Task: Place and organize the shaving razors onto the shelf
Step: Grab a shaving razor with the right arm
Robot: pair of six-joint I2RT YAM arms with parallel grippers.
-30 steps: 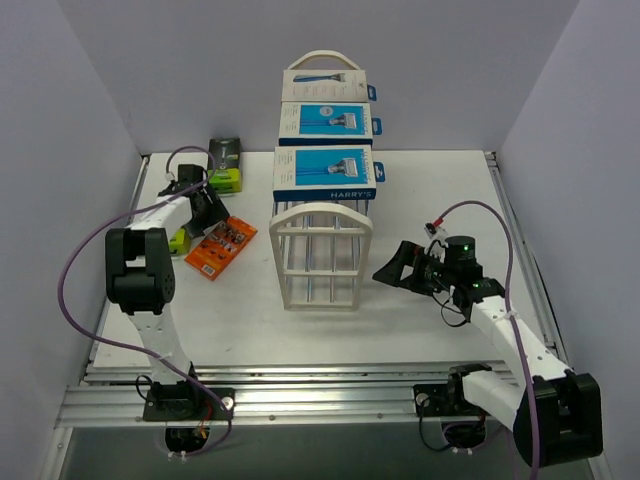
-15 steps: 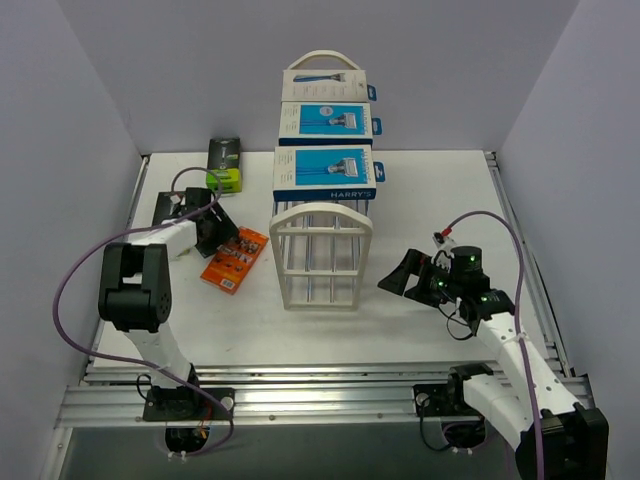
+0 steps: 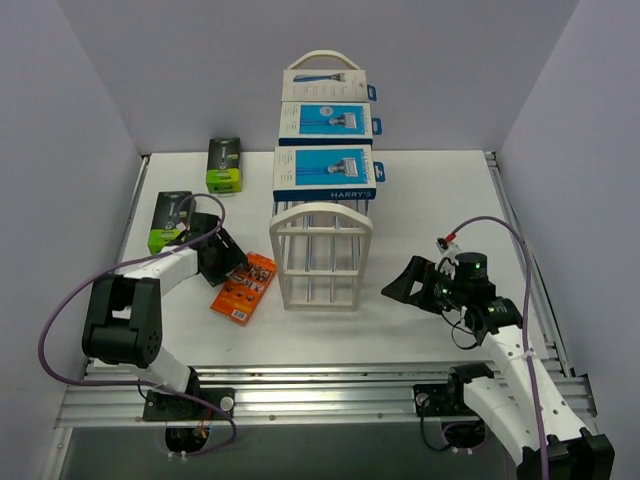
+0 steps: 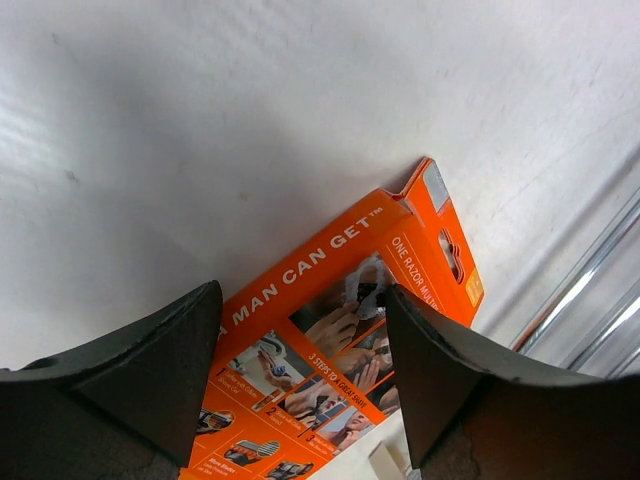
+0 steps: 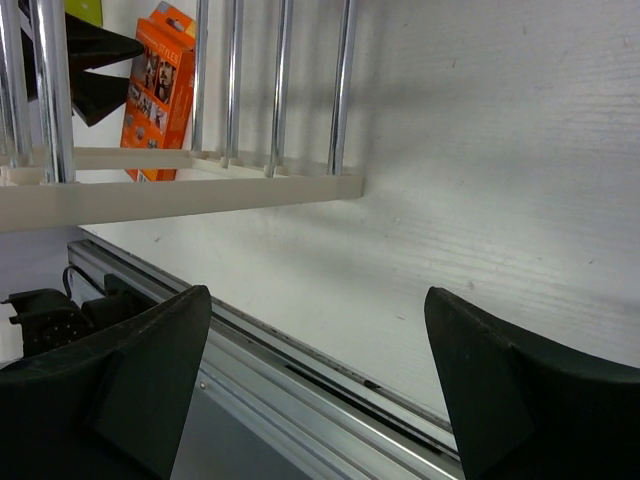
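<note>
left gripper (image 3: 228,262) jaws wide, astride orange razor box (image 3: 245,288), left of centre on table (image 3: 430,200) | right gripper (image 3: 398,290) agape, empty, lower right beside shelf (image 3: 322,255) | three blue razor boxes (image 3: 325,172) on shelf, upper centre

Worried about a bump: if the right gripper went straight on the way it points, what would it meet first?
Probably the shelf: the right gripper points at its near lower corner, only bare table between. The wrist view shows the base bar left of centre, so it might miss.
</note>
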